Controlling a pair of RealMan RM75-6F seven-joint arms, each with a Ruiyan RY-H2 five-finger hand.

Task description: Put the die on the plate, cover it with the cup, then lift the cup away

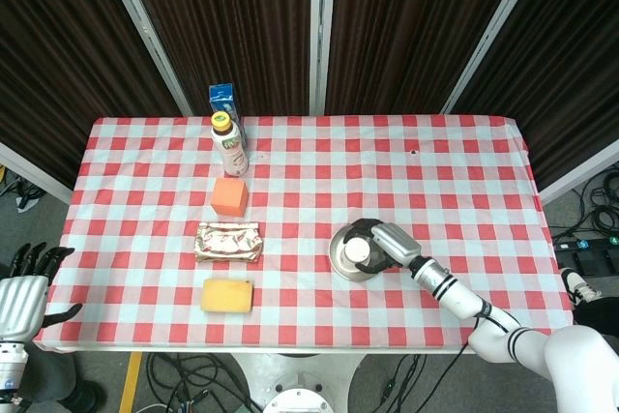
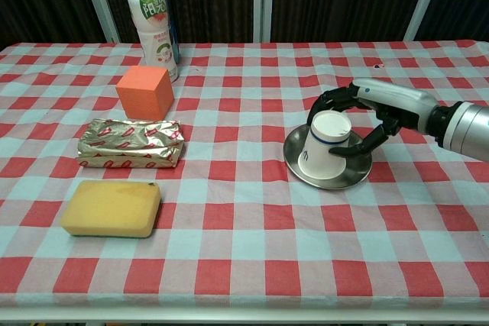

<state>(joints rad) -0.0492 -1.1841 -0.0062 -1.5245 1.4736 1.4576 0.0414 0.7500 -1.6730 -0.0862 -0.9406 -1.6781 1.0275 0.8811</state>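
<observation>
Right hand (image 2: pixel 365 116) grips the cup (image 2: pixel 324 146), fingers (image 2: pixel 330 101) curled over its far side, thumb against the near side. Cup is upside down, tilted, rim resting on the plate (image 2: pixel 359 175), between the hand's fingers and thumb. Die can't be seen; can't tell whether it sits under the cup. Left hand (image 1: pixel 27 282) hangs off the bench (image 2: pixel 244 250) edge, well apart from everything, fingers spread, holding nothing. Well away from the right hand, across the bench: orange block (image 2: pixel 144 91), foil pack (image 2: pixel 130 143), yellow sponge (image 2: pixel 111 208), with a bottle (image 2: pixel 153 24) and blue carton (image 1: pixel 225 102) beyond the block.
</observation>
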